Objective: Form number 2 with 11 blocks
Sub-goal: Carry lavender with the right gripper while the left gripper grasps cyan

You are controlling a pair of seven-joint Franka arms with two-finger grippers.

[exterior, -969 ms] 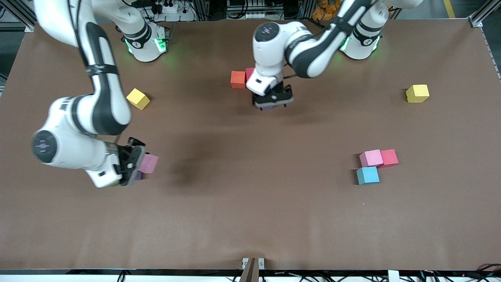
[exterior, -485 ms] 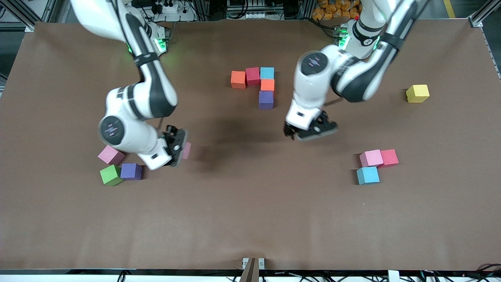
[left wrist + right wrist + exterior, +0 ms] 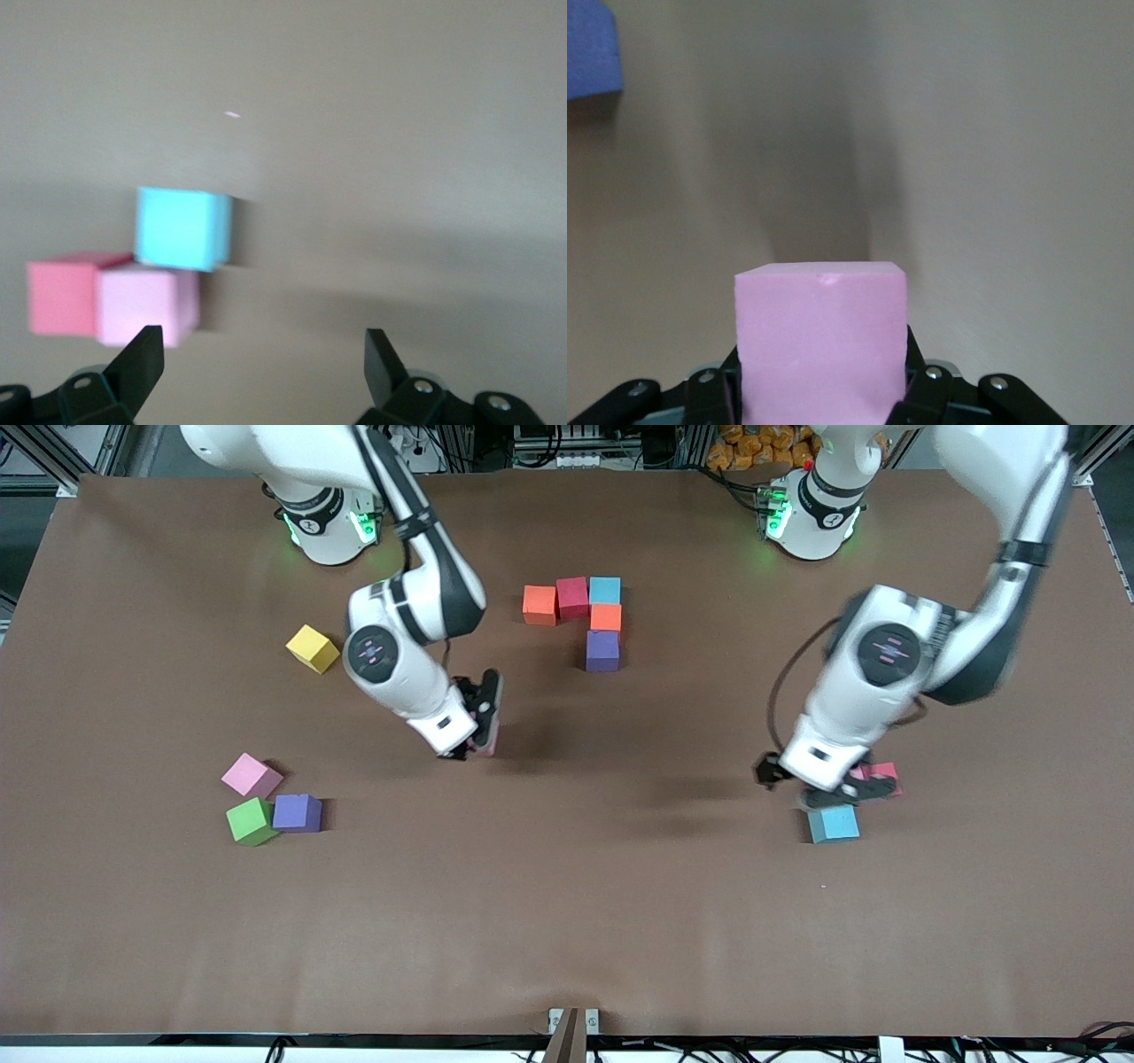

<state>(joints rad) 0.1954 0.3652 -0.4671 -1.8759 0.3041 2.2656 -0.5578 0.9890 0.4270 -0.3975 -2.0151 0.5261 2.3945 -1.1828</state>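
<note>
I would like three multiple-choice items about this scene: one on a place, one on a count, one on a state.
1. The left gripper hangs over:
A. the yellow cube
B. the pink, red and blue blocks
C. the green block

2. How many blocks stand in the started figure near the bases?
A. three
B. five
C. seven

3. The right gripper is:
A. open and empty
B. shut on a pink block
C. shut on a purple block

Answers:
1 B: its wrist view shows that cluster below it.
2 B: orange, red, blue, orange, purple.
3 B: the pink block sits between its fingers.
</note>
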